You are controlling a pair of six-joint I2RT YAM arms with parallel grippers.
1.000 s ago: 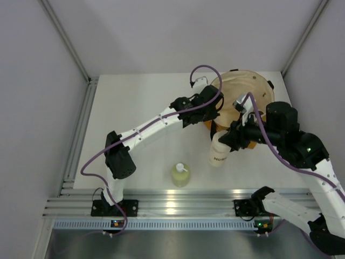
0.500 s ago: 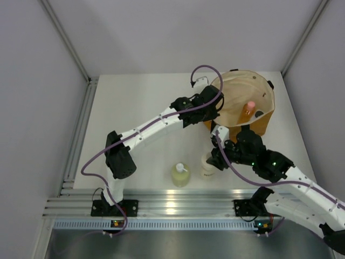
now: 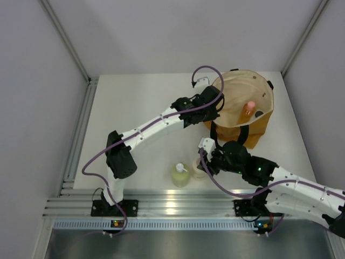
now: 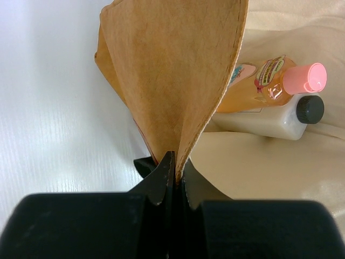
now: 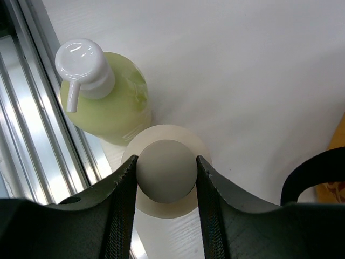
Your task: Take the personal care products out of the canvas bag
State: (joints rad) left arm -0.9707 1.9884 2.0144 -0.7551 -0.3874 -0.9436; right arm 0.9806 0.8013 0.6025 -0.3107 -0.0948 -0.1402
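The canvas bag (image 3: pixel 253 127) stands at the far right, mouth open. My left gripper (image 3: pixel 209 111) is shut on its near-left rim, as the left wrist view (image 4: pixel 174 162) shows, with the tan canvas (image 4: pixel 172 70) rising from the jaws. Inside lie the orange bottle with pink cap (image 4: pixel 269 81) and the black-capped bottle (image 4: pixel 269 123); both also show from above (image 3: pixel 248 108). My right gripper (image 5: pixel 166 162) is shut on the top of the cream round jar (image 5: pixel 161 202), low over the table. The yellow-green pump bottle (image 5: pixel 110 105) stands right beside it (image 3: pixel 180 175).
The aluminium rail (image 5: pixel 32 124) runs along the table's near edge, just past the pump bottle. A black bag strap (image 5: pixel 312 170) shows at the right of the right wrist view. Grey walls close in the table on three sides.
My right gripper has carried the cream jar from the bag's front toward the near edge and down beside the yellow-green bottle. The left gripper has kept its hold on the rim.
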